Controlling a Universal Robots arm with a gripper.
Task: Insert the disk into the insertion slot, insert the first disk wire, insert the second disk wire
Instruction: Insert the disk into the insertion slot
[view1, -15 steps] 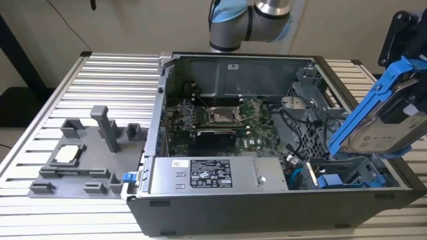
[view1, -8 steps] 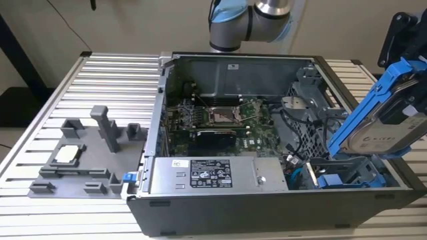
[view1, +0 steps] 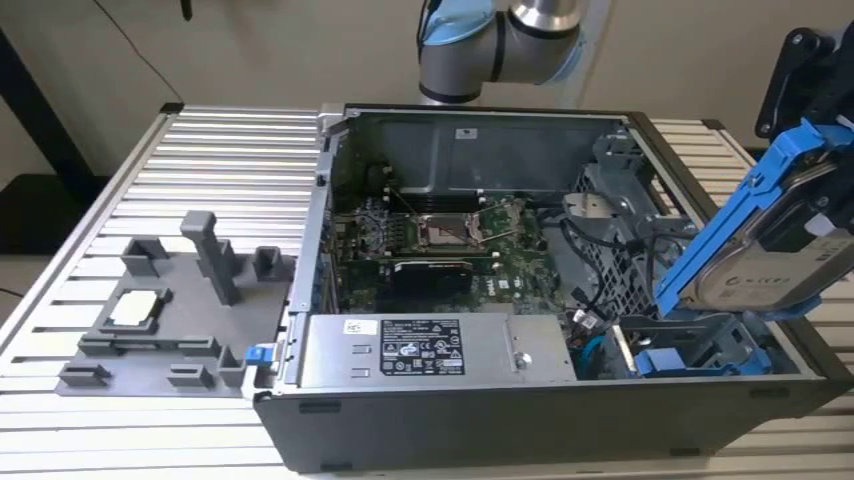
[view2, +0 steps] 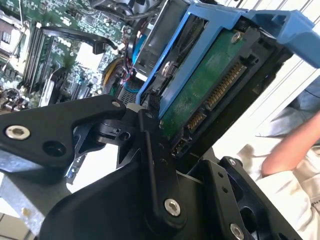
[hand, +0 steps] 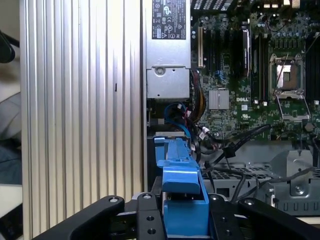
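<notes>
From the exterior view's left: grey fixture (view1: 174, 310) with upright blocks, lying on the ribbed metal table (view1: 214, 150). Next, open computer case (view1: 400, 430), with motherboard (view1: 441, 235) flat on its floor and grey power supply (view1: 414, 350) along the near wall. Then dark perforated drive cage (view1: 625, 235). At the far right, disk (view1: 781, 255), steeply tilted with its label side outward. Hangs with its lower end just above the case's right corner, beside the cage and not yet in any bay. Cannot tell which bay is nearest. Below it, in the case, another blue-fronted carrier (view1: 677, 358).

Adds, in the second wrist view, the disk's green circuit-board underside with its row of connector pins, and to the right a person's arm (view2: 287, 147) over pale cloth. Looks, in the first wrist view, along the blue frame's edge toward black and blue cables (hand: 200, 140) and the cage beyond.

Gripper (hand: 184, 216): closed narrow on the disk, with black fingers (hand: 150, 220) pressing the blue frame from both sides.

Underneath, ribbed metal all round the case. Behind it, the robot arm (view1: 501, 45) with its grey-and-blue joint, against a plain beige wall (view1: 267, 50).
</notes>
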